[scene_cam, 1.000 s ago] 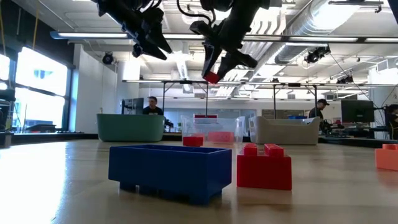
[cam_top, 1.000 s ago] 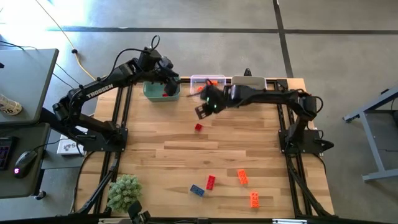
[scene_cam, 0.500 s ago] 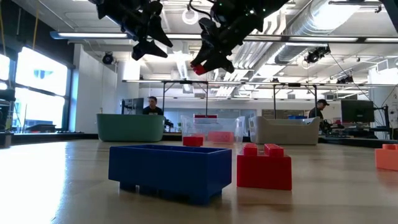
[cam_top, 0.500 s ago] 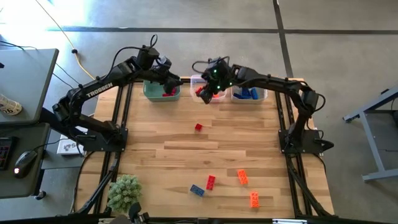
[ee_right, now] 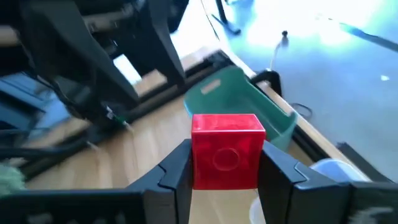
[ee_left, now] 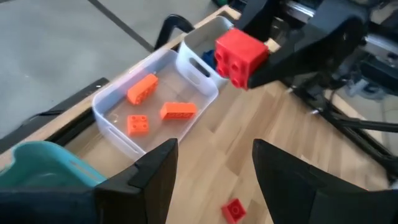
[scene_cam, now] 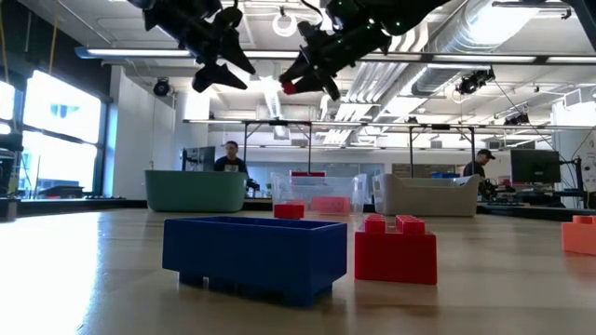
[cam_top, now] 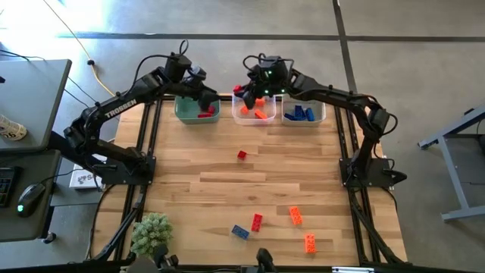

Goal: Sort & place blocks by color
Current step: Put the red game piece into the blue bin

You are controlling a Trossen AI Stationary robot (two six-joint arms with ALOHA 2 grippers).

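Observation:
My right gripper [cam_top: 246,94] is high over the table's far edge, above the gap between the green bin [cam_top: 189,114] and the clear bin [cam_top: 244,115], shut on a red block [ee_right: 227,149]. The left wrist view shows that block [ee_left: 241,56] in the air. My left gripper [ee_left: 214,155] hangs open over the green bin, touching nothing. Red blocks [cam_top: 203,114] lie in the green bin, three orange blocks [ee_left: 144,106] in the clear bin, and blue ones [cam_top: 301,114] in the grey bin. A small red block [cam_top: 242,155] rests on the table's middle. My right gripper pinches the red block between its two fingers [ee_right: 175,171], one on each of two opposite side faces [ee_right: 199,155]. The block is lifted clear, high above the table [scene_cam: 291,87], and sits square in the hold with a round-marked face toward the wrist camera.
Near the table's near edge lie a red block [cam_top: 257,221], a blue block [cam_top: 240,232] and two orange blocks [cam_top: 295,216] [cam_top: 310,243]. A fuzzy green ball [cam_top: 151,233] sits at the near left corner. People sit in the room behind the table [scene_cam: 230,158].
My right gripper, still shut on the red block, has travelled from over the table's middle toward the far edge and leftward, turning about, and now stands beside my left gripper near the green bin. The grey bin, covered by the arm before, shows again.

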